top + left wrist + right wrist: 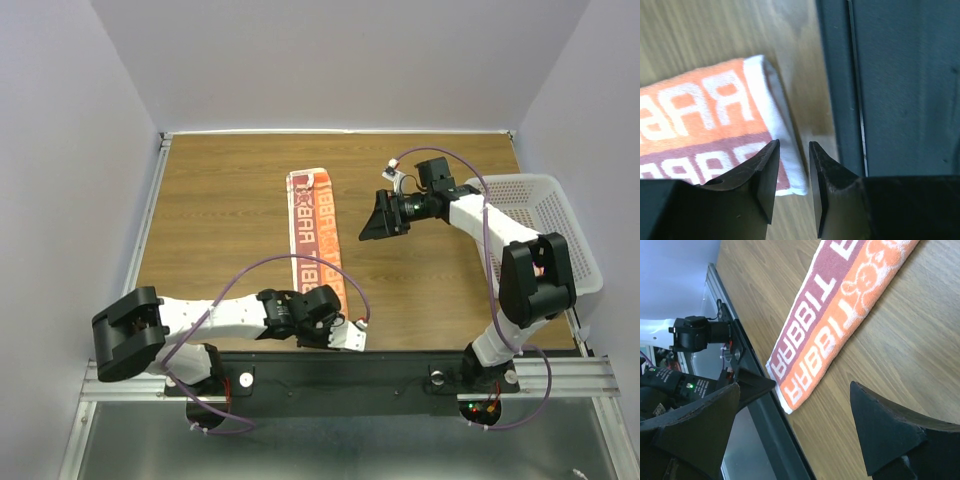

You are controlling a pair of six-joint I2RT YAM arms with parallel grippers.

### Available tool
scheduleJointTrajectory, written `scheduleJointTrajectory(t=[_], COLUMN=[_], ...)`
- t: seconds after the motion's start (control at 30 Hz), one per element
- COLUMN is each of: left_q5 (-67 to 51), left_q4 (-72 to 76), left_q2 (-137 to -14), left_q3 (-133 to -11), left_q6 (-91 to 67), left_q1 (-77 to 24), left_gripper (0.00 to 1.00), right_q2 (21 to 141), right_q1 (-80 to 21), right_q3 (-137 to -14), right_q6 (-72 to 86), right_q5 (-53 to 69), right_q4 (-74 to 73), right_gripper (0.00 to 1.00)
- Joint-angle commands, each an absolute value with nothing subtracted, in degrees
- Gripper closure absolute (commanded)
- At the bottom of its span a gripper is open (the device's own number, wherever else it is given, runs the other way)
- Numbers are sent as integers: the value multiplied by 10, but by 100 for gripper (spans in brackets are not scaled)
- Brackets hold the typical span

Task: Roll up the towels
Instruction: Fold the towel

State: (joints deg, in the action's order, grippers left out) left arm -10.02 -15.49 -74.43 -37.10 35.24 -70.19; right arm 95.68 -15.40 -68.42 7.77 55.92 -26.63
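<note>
L gripper (790, 172): down at a corner of the towel's (313, 225) near end, right by the near edge of the tabletop (220, 220). Fingers (765, 175) narrow, small gap showing. One sits over the cloth, the other just outside the white hem. Corner looks flat, so prob. no pinch yet.

Towel: only one in view, folded to a long strip, orange/maroon w/ white letters, mid tabletop. Long axis runs near–far, slightly skewed: far end leans L, near end leans R and points at the black base rail (330, 375). Lettering runs along the length.

Step, as I read it: take the near short end to start the roll. To do it well:
- Get all layers between the fingers, not just the top hem.
- Turn the end over tight.
- Roll up the strip, square to its long axis. W/ the skew that means far-and-L, else it cones.

R gripper (383, 220): hovers just R of the strip's middle, apart from it, fingers wide, holding nothing. Prob. best used on the other near corner, or to pin the strip.

Basket (545, 215): R side, well apart from the towel.
</note>
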Motion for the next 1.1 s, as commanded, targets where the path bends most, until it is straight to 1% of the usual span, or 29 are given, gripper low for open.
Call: scheduleJointTrajectory(t=[0.0, 0.3, 0.4, 0.43, 0.47, 0.5, 0.53, 0.6, 0.67, 0.87, 0.97, 1.07], left_q5=[-65, -78, -85, -80, -80, -83, -89, -98, -110, -143, -181, -206], left_q4=[-118, -107, -112, -112, -112, -112, -117, -125, -134, -191, -235, -271], left_q2=[-754, -778, -794, -798, -803, -803, -802, -798, -795, -774, -739, -730], left_q3=[-365, -344, -340, -340, -339, -339, -342, -349, -357, -395, -442, -481], left_q6=[345, 357, 366, 367, 373, 374, 375, 376, 378, 370, 363, 352], left_q1=[-705, -704, -704, -704, -704, -704, -705, -704, -704, -704, -705, -695], left_gripper=[59, 58, 56, 58, 65, 69, 78, 92, 100, 100, 100, 100], right_q2=[944, 957, 959, 959, 960, 961, 959, 958, 955, 944, 942, 940], right_q1=[-150, -149, -148, -147, -146, -145, -143, -142, -141, -133, -129, -127], right_q3=[-680, -683, -684, -684, -684, -684, -684, -684, -684, -684, -684, -686], right_q6=[76, 75, 76, 76, 76, 76, 76, 75, 76, 76, 76, 75], right_q5=[571, 576, 575, 575, 576, 576, 576, 577, 576, 575, 578, 577], right_q4=[-261, -262, -262, -262, -262, -262, -262, -262, -263, -264, -265, -265], right_gripper=[4, 4, 4, 4, 5, 5, 5, 4, 5, 5, 5, 4])
